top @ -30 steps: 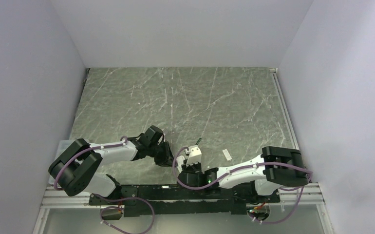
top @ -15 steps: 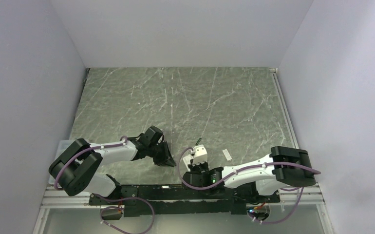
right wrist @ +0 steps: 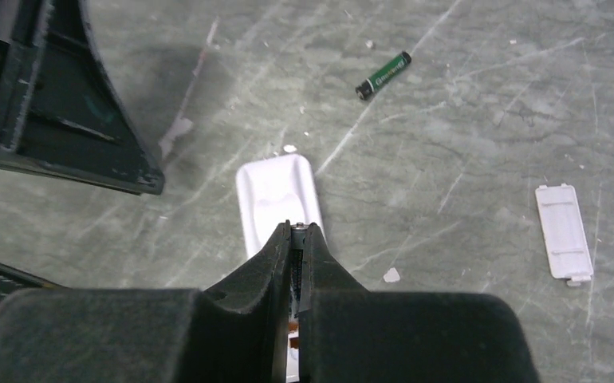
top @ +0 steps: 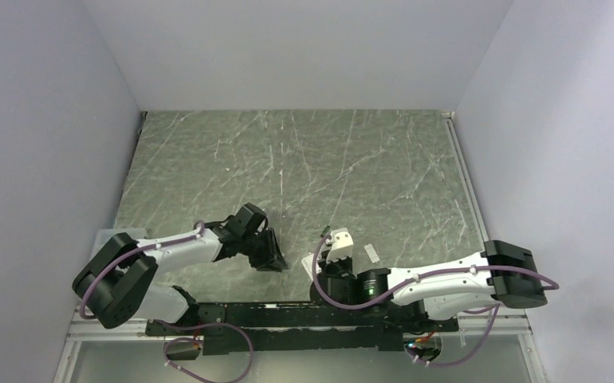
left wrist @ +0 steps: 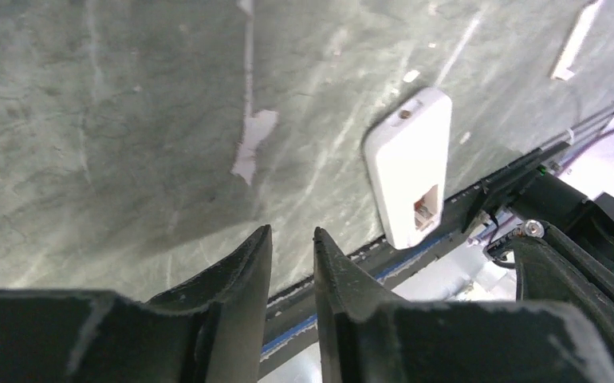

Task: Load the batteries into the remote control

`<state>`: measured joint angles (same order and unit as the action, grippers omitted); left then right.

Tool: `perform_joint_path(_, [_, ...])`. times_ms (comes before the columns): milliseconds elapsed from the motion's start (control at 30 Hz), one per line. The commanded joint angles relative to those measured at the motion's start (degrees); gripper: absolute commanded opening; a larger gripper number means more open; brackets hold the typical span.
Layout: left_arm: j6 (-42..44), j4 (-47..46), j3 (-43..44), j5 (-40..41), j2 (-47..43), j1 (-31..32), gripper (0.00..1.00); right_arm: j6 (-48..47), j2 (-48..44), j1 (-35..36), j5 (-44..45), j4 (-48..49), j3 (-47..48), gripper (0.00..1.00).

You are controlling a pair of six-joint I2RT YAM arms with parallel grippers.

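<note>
The slim white rectangular remote control (right wrist: pixel 276 187) lies back-up on the grey marbled table (right wrist: pixel 463 159), its battery bay (left wrist: pixel 425 209) open at one end, contents unclear. The right gripper (right wrist: pixel 297 231), pinched almost shut, hangs directly over it, with one small green cylindrical battery (right wrist: pixel 383 75) well beyond and a flat white plastic cover (right wrist: pixel 563 231) off to the right. The left gripper (left wrist: pixel 292 247), narrowly parted and empty, sits near the remote

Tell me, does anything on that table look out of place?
Yes. The remote control lies with its battery compartment open; its white cover lies apart on the table, and one green battery lies loose nearby.
</note>
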<state>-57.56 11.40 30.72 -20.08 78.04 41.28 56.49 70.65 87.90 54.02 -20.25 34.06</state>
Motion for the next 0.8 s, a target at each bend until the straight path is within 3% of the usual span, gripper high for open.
perform_joint_path(0, [1.97,0.99,3.38,-3.43,-4.12,0.03,0.35,-2.32,-5.81,0.17,2.01,4.74,0.13,0.00])
perform_joint_path(300, [-3.02,-15.56,-0.97,-18.69,-10.51,0.01,0.57,-4.19,-18.17,0.07,-2.16,16.91,-2.49,0.00])
perform_joint_path(533, [-6.22,-24.29,-3.99,-21.99,-17.92,0.03,0.63,-0.92,-24.82,0.04,-3.57,24.79,-4.82,0.00])
perform_joint_path(767, [-7.14,-27.66,-4.39,-22.13,-25.13,-0.01,0.65,1.40,-25.82,-0.01,-4.93,31.33,-5.46,0.00])
